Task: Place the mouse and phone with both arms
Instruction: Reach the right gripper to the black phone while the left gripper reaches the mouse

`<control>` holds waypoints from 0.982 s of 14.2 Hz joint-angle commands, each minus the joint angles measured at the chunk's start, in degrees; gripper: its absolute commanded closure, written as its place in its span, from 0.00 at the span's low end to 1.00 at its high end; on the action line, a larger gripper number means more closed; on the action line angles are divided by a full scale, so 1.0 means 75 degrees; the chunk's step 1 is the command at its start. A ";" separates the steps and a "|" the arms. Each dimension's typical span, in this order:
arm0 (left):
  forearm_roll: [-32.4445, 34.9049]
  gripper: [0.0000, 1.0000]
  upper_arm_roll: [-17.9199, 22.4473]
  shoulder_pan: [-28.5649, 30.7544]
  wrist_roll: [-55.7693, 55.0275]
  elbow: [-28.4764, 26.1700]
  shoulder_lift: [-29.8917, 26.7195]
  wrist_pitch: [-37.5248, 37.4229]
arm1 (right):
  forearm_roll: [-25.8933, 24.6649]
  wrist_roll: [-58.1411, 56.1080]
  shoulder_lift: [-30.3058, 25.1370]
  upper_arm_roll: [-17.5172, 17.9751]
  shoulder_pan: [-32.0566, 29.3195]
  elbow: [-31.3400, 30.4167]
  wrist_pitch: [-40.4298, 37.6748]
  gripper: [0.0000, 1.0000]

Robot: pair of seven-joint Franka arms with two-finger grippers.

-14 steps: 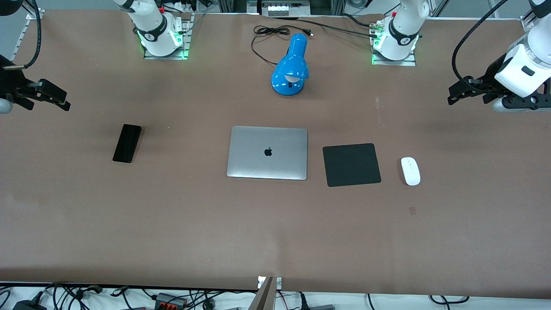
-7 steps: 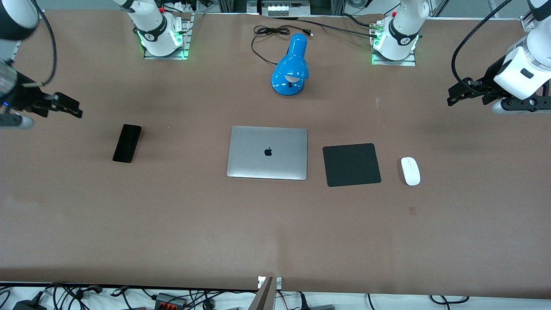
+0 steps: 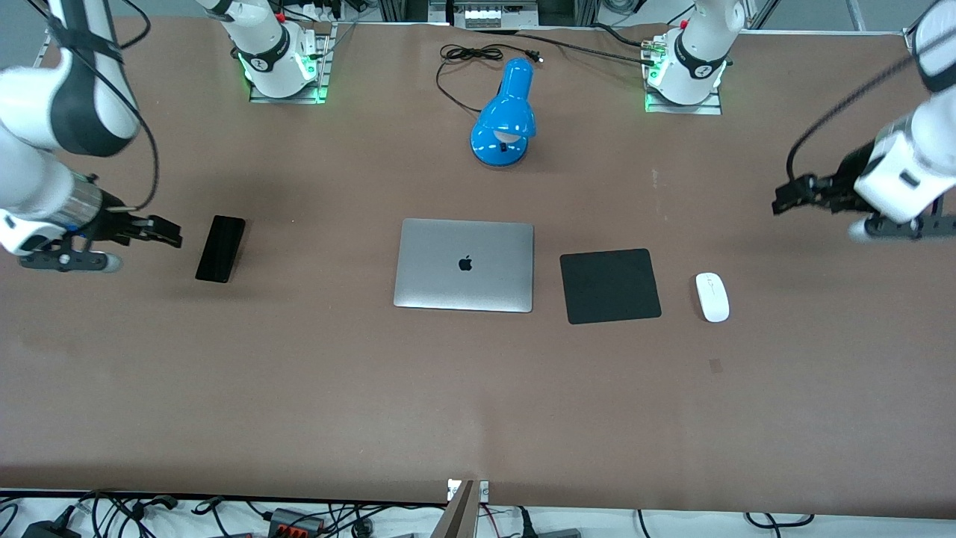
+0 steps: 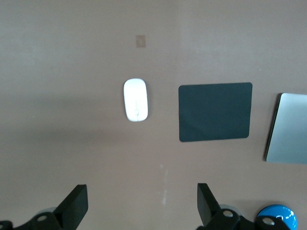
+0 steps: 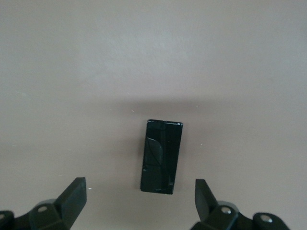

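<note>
The white mouse [image 3: 712, 297] lies on the brown table beside the black mat [image 3: 610, 285], toward the left arm's end; it also shows in the left wrist view [image 4: 135, 99]. The black phone [image 3: 221, 248] lies flat toward the right arm's end and shows in the right wrist view [image 5: 162, 156]. My left gripper [image 3: 784, 200] is open and empty, up in the air over bare table near the mouse. My right gripper [image 3: 166, 237] is open and empty, up in the air just beside the phone.
A closed silver laptop [image 3: 464, 264] lies mid-table next to the mat. A blue desk lamp [image 3: 506, 116] with a black cord lies farther from the front camera, between the two green-lit bases [image 3: 284, 63]. A small brown patch [image 3: 715, 365] marks the table nearer the camera than the mouse.
My right gripper has swung in from the table's end and come down beside the phone. My left gripper has dropped a little toward the mouse. The mouse and phone have not moved.
</note>
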 commanded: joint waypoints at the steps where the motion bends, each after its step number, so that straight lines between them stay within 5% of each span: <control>1: -0.0036 0.00 0.0017 0.0007 0.0131 0.1488 0.2065 -0.0165 | -0.0393 -0.0007 0.0503 0.0007 -0.0144 -0.0147 0.0549 0.00; 5: 0.1720 0.00 -0.0006 -0.0039 0.0213 0.1175 0.3006 0.1168 | -0.0394 0.0600 0.1313 0.0019 -0.0368 -0.0205 0.0786 0.00; 8: 0.1675 0.00 -0.0053 0.0159 0.0259 0.0917 0.3640 0.2057 | -0.0324 0.0708 0.1688 0.0030 -0.0496 -0.0357 0.0949 0.00; 11: 0.1687 0.00 -0.0053 0.0312 0.0260 -0.0147 0.3653 0.3615 | -0.0266 0.0719 0.2005 0.0030 -0.0532 -0.0708 0.1651 0.00; 14: 0.1675 0.00 -0.0065 0.0312 0.0248 -0.0490 0.3723 0.3983 | 0.0014 0.0731 0.2251 0.0054 -0.0520 -0.0897 0.2169 0.00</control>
